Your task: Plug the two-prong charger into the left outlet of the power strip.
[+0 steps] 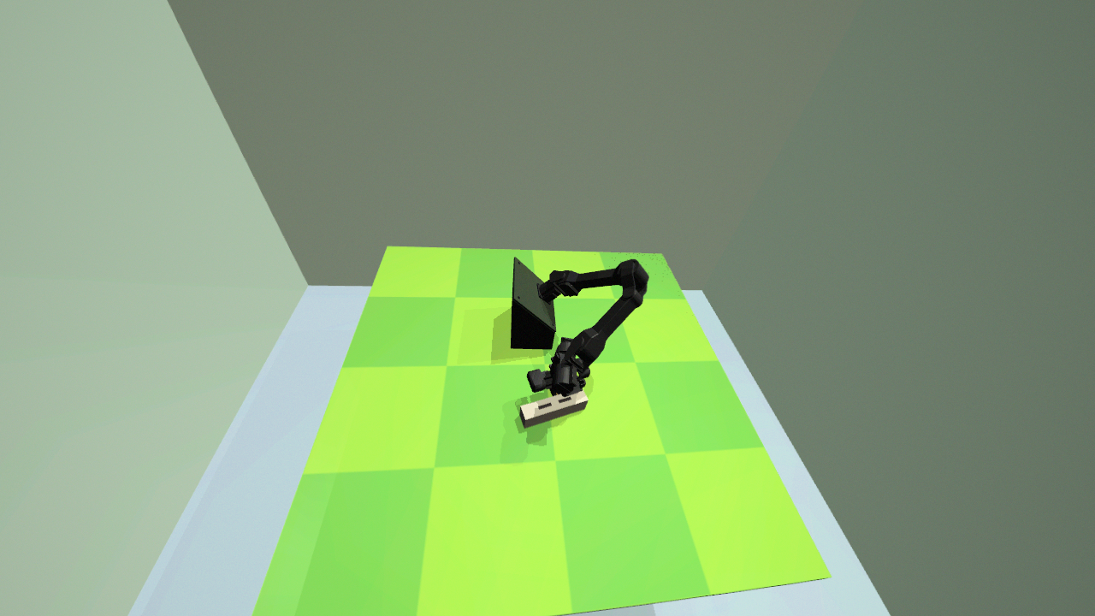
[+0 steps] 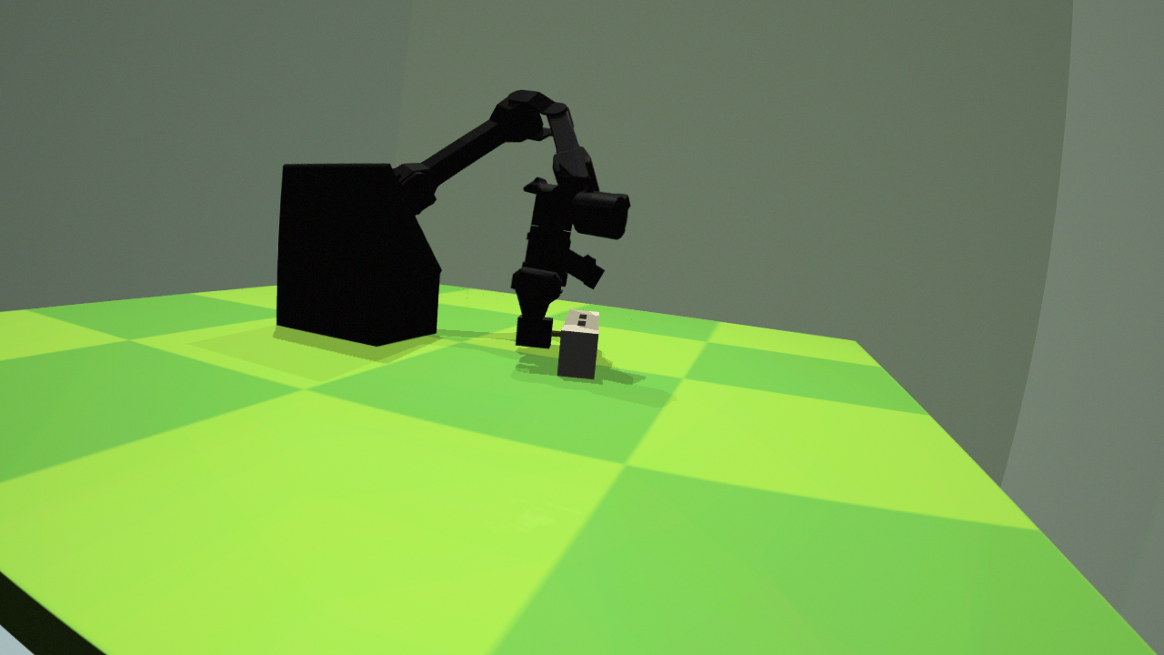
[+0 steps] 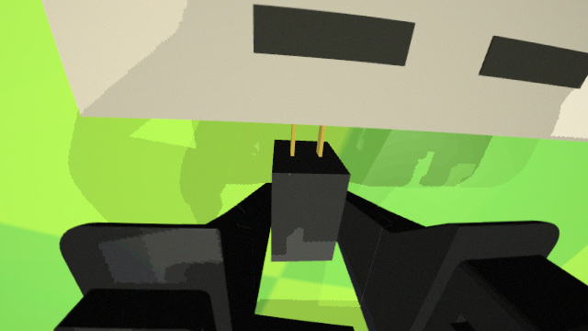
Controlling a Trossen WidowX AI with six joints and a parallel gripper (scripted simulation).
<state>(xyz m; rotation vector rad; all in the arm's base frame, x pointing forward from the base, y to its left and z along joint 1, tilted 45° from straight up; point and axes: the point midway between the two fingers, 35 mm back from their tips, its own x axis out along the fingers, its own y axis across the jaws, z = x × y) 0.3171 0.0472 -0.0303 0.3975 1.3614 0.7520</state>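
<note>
The power strip [image 1: 533,419] [image 2: 577,356] [image 3: 184,87] is a pale-topped block with dark sides. Two dark rectangles mark its top; the left one [image 3: 332,36] lies ahead of the charger. My gripper [image 2: 534,332] [image 3: 299,190] is shut on the black charger [image 3: 303,207], close beside the strip's arm-side face. The two gold prongs [image 3: 292,140] [image 3: 321,141] point at that face. Their tips pass out of sight behind the strip's top edge in the wrist view. The outlet openings and the tips are hidden, so I cannot tell how far in the prongs are.
The black arm base [image 1: 530,306] [image 2: 349,252] stands behind the strip on the green checkered table top [image 1: 497,528] [image 2: 326,488]. The arm [image 1: 612,317] [image 2: 464,150] arches over to the gripper. Walls stand around the table.
</note>
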